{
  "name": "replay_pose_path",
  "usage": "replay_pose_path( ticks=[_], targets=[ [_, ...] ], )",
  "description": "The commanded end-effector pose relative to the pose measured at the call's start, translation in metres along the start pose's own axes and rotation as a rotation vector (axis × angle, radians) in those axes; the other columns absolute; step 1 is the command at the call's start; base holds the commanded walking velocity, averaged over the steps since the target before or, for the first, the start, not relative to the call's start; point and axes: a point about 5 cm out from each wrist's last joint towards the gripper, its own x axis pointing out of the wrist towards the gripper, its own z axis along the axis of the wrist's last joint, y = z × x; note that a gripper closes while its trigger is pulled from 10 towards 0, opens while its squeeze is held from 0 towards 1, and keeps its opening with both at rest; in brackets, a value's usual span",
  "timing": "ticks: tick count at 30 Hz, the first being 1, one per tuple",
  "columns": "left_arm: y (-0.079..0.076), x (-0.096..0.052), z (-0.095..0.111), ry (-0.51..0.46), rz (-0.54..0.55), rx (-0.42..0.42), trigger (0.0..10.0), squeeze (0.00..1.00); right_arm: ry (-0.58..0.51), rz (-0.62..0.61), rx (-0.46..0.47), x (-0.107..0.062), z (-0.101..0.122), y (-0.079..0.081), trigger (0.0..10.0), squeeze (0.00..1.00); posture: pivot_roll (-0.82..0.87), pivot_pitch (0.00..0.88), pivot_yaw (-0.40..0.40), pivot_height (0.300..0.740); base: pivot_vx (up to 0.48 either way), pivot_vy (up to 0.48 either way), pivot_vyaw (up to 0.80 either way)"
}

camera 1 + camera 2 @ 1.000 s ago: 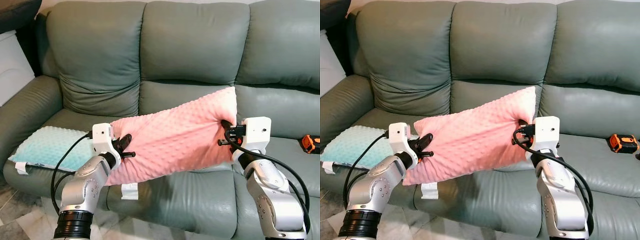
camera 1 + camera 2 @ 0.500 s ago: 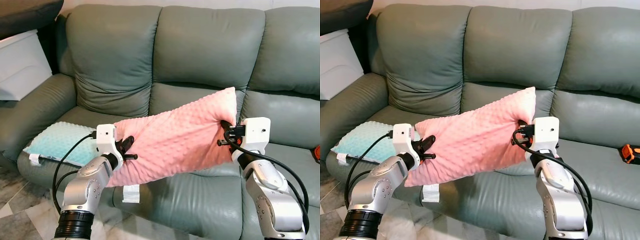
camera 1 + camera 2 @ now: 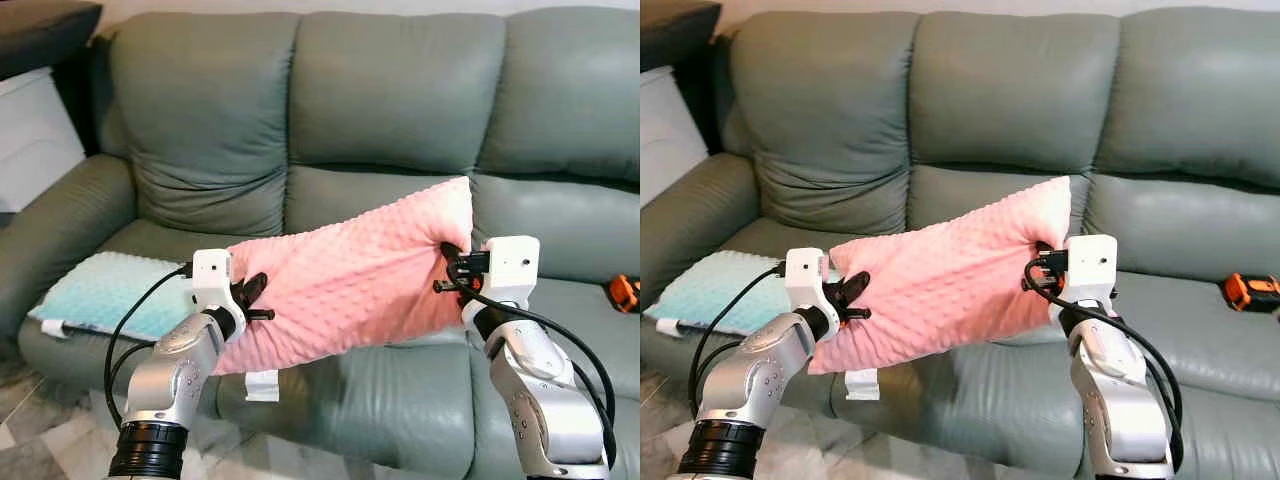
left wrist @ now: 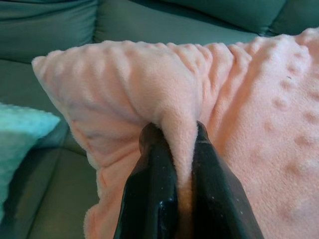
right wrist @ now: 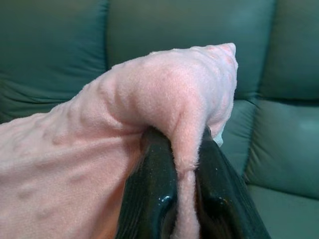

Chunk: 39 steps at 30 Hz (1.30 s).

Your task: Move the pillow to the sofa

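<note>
- Little has shifted since the earlier frames: the view has swung slightly, and the pink dimpled plush pillow (image 3: pixel 350 275) hangs as before between the arms, so the carry is steady.
- Left gripper (image 4: pixel 172 149) has its jaws clenched on a fold at the pillow's lower end; right gripper (image 5: pixel 174 154) pinches the raised end likewise.
- Below and beyond lies the grey-green leather sofa (image 3: pixel 400 110); the pillow is over its seat front, not yet resting.
- A pale turquoise plush pillow (image 3: pixel 105 290) lies on the left seat.
- At the far right, a small orange-and-black object (image 3: pixel 1250 291) is hard to identify.
</note>
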Motion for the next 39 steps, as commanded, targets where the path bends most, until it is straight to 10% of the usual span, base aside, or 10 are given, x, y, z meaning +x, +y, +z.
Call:
replay_pose_path(
  ticks=[1, 18, 39],
  targets=[
    [0.004, 0.0, 0.003, -0.005, 0.016, -0.001, 10.0, 0.0, -0.019, 0.005, -0.001, 0.0, 0.005, 0.002, 10.0, 0.0, -0.09, 0.0, 0.074, 0.74, 0.0, 0.0, -0.8],
    [-0.001, -0.002, 0.003, -0.007, -0.021, 0.056, 10.0, 0.0, -0.016, -0.004, 0.004, -0.003, 0.004, 0.002, 10.0, 0.0, -0.09, 0.0, 0.085, 0.74, 0.0, 0.311, -0.79],
    [-0.002, 0.001, -0.005, -0.055, 0.042, 0.118, 10.0, 0.0, -0.02, -0.004, -0.025, -0.001, 0.003, -0.001, 10.0, 0.0, -0.1, 0.0, 0.072, 0.74, 0.0, 0.0, 0.0]
  ],
)
